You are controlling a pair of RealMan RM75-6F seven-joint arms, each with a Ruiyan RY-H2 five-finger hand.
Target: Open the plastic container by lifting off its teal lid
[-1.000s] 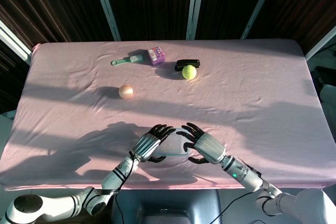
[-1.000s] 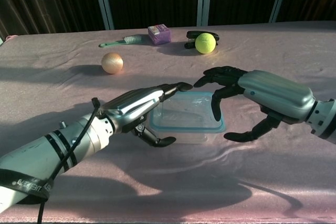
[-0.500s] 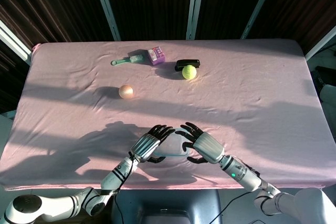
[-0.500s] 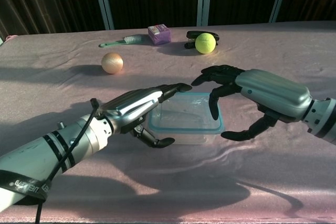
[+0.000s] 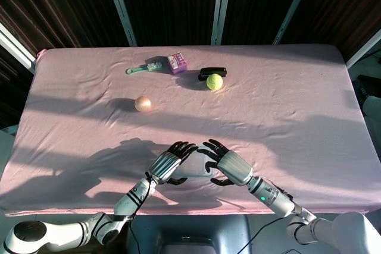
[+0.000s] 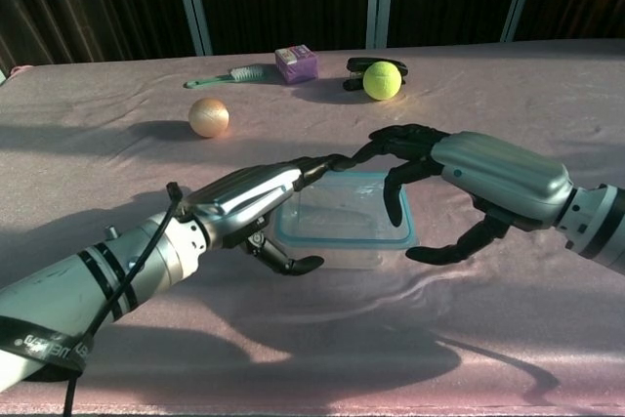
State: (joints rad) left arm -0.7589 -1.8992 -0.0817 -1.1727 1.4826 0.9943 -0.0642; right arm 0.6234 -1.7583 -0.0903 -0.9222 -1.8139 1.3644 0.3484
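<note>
Fingers of both hands (spread, gripping nothing) arch over the lidded container (image 6: 344, 224).

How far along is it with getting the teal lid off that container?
Done: both hands have reached the container, left hand and right hand flanking it with fingers spread. In hand: lining up a grasp; neither hand clearly holds anything. Left: gripping the teal lid, which sits on the container, and lifting it off.

Two cameras of my own: one high, one low.
My head view looks steeply down on the whole pink table (image 5: 297, 123); my chest view faces forward, low and close. Both share the tennis ball (image 5: 215, 81) and my hands.
</note>
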